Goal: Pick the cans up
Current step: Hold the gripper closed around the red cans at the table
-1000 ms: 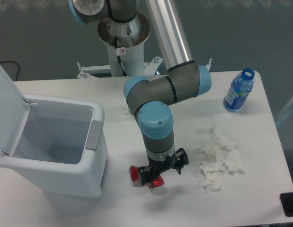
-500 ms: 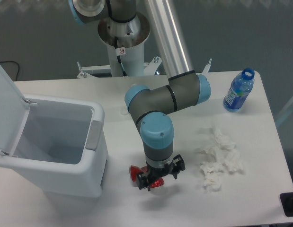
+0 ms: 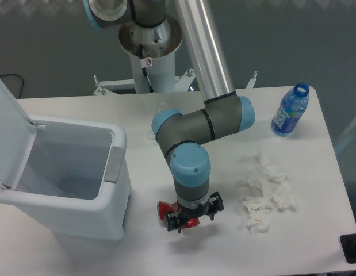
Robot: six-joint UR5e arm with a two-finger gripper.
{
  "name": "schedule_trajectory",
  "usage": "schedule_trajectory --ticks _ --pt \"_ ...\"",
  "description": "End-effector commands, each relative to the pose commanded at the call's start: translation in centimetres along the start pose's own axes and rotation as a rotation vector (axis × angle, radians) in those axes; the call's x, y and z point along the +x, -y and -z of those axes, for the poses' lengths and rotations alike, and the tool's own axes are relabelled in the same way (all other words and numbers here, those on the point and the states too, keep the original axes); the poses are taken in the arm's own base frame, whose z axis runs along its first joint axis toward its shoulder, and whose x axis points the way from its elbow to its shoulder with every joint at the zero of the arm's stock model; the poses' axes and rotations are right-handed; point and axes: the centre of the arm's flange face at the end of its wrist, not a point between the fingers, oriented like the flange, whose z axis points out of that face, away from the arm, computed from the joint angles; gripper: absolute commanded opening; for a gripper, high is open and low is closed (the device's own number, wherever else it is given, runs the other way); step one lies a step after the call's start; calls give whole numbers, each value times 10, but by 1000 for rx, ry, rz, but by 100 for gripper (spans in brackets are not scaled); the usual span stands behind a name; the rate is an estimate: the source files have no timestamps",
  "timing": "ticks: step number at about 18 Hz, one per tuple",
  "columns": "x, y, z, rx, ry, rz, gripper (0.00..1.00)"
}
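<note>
Where the table (image 3: 97, 256) comes nearest the camera, the gripper (image 3: 188, 218) is positioned low over its surface, directly above the red can (image 3: 166, 211). The can is located under the black finger assembly, with one red lobe exposed at 9 o'clock of the gripper and red metal also seen beneath the middle. The fingers are spread, not clamped on the can. A cluster of white tissue wads (image 3: 266, 192) is found at 3 o'clock of the gripper, well apart. An open white bin (image 3: 74, 184) with its lid (image 3: 8, 129) raised is located at 9 o'clock, near the can. A clear plastic bottle (image 3: 290, 110) with a blue label is found standing at 1 o'clock, toward the far right table corner.
</note>
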Motion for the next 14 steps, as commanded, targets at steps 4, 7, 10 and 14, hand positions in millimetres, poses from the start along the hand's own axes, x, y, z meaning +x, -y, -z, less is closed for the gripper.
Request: schedule_trajectory --ticks 4,7,10,14 --pt "1 4 -3 3 1 -1 100" --pt "1 5 -2 5 1 -1 100" --pt "3 3 -8 -4 1 -5 100" --pt "5 1 -8 -8 0 -9 99"
